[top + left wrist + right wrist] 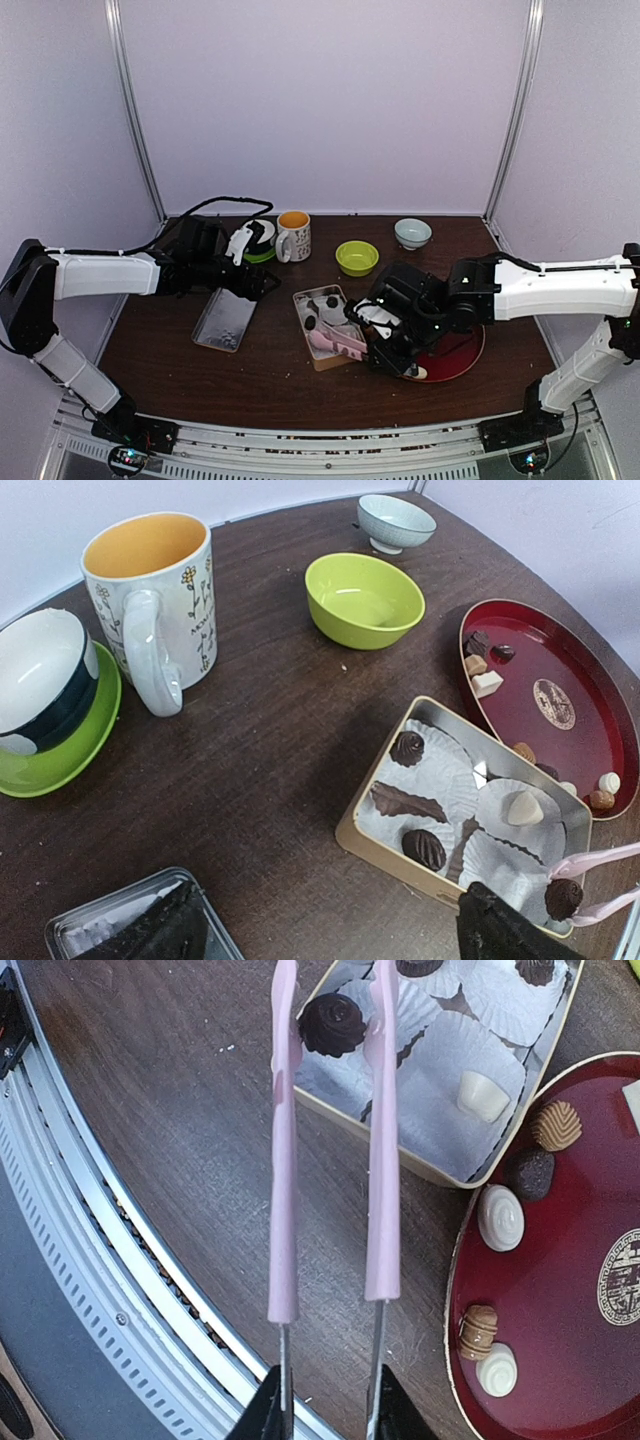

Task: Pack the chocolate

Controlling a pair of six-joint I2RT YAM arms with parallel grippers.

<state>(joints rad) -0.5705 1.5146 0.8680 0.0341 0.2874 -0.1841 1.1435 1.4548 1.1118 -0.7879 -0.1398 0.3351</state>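
My right gripper [325, 1405] was clamped on pink tongs [380, 1160] pinching a dark chocolate [333, 1024]; my left gripper [330, 935] gaped. The mug [150, 590] bore unreadable lettering. Dark wood table [270, 730], pale walls [320, 100].

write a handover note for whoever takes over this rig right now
Left gripper: open, empty.
Right gripper: shut on pink tongs, which pinch a dark chocolate over the tin's corner.
Done: several chocolates sit in the tin.
To do: drop this one, then move the pieces on the red plate into the tin.
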